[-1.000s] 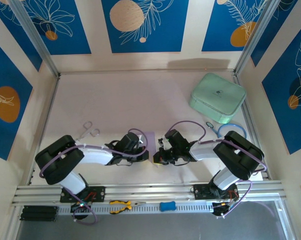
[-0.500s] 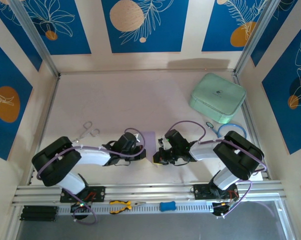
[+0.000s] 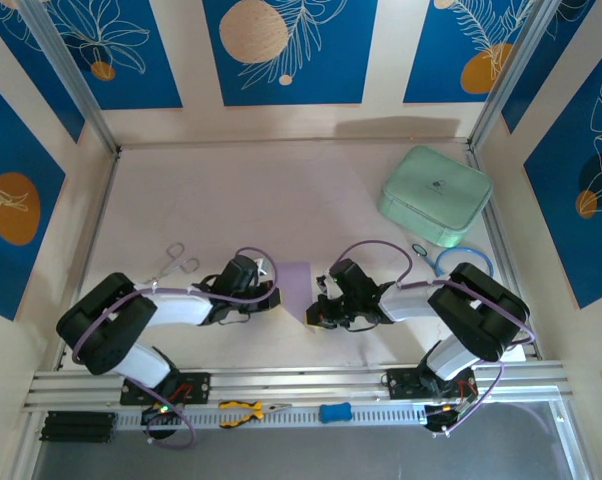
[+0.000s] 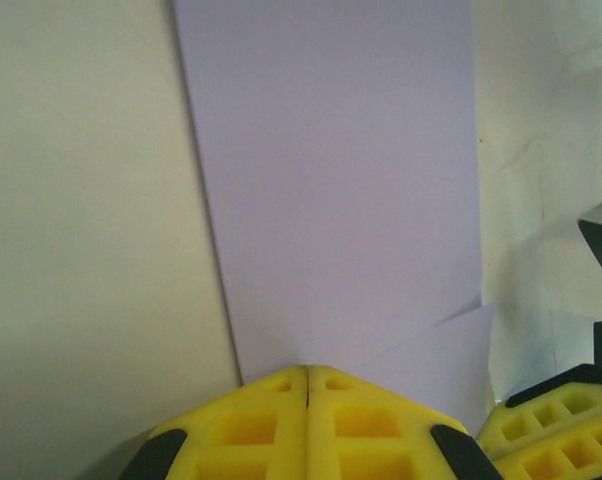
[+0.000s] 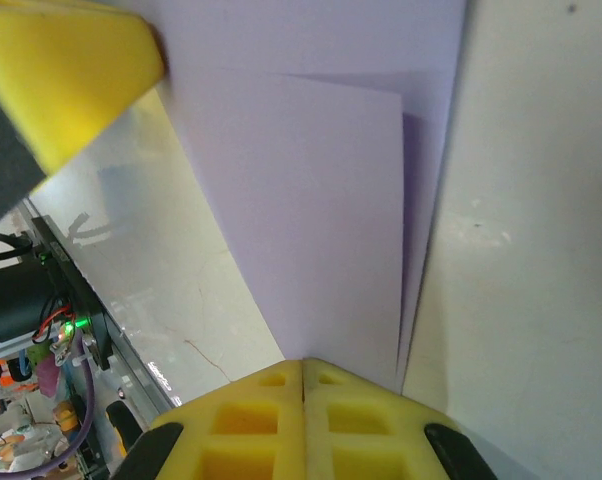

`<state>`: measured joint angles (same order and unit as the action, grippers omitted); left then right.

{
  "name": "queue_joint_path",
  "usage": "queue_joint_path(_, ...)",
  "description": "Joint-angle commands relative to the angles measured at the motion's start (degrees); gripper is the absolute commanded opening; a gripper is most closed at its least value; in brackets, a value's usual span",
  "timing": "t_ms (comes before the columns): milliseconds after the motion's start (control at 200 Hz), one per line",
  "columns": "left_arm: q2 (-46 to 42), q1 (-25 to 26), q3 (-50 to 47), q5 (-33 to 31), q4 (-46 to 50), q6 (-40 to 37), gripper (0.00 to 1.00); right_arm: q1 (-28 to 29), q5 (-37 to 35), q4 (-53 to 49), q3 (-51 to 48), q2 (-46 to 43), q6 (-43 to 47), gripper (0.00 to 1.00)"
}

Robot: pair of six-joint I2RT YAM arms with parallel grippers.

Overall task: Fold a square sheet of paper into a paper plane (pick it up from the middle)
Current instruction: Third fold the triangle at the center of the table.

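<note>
The sheet of paper (image 3: 296,288) is pale lavender and lies flat on the table between the two arms, folded into a narrow strip with a slanted flap near one end. In the left wrist view my left gripper (image 4: 308,369) is shut, its yellow tips resting on the near edge of the paper (image 4: 331,180). My right gripper (image 5: 303,362) is also shut, tips down on the paper (image 5: 311,200) from the opposite side. From above, the left gripper (image 3: 276,296) sits at the strip's left edge and the right gripper (image 3: 312,318) at its lower right corner.
A mint-green rounded case (image 3: 436,195) stands at the back right, with a blue tape ring (image 3: 466,262) and a small ring (image 3: 420,250) near it. Metal scissors (image 3: 179,262) lie behind the left arm. Yellow pliers (image 3: 243,410) rest on the front rail.
My left arm has drawn back to the left, uncovering more of the lavender strip. The right gripper has stayed in place on the paper.
</note>
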<state>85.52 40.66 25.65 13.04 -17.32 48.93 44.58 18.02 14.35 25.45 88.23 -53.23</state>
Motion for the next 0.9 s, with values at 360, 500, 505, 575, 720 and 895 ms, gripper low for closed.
queue_joint_path(360,-3.79,-4.55,0.54,-5.07,11.24,-3.16,0.0,-0.51,-2.86,-9.52,-2.01,-0.51,2.66,0.0)
queue_joint_path(500,-7.11,-4.55,-0.18,-1.83,9.21,-1.63,0.0,-0.57,-2.7,-9.52,-1.72,-0.68,3.05,0.0)
queue_joint_path(505,-7.25,-4.59,-0.22,-1.83,9.13,-1.57,0.0,-0.56,-2.67,-9.52,-1.72,-0.68,3.05,0.0)
queue_joint_path(575,-9.43,-4.45,-0.42,-0.23,8.18,-1.56,0.0,-0.55,-2.71,-9.71,-1.51,-0.69,3.27,0.0)
queue_joint_path(720,-9.98,-1.73,-0.35,4.69,3.37,-1.7,0.0,-0.54,-2.79,-9.92,-1.28,-0.69,3.45,0.0)
queue_joint_path(895,-5.45,2.8,0.76,6.82,-1.78,-1.75,0.0,-0.53,-2.93,-9.92,-1.46,-0.76,3.29,0.0)
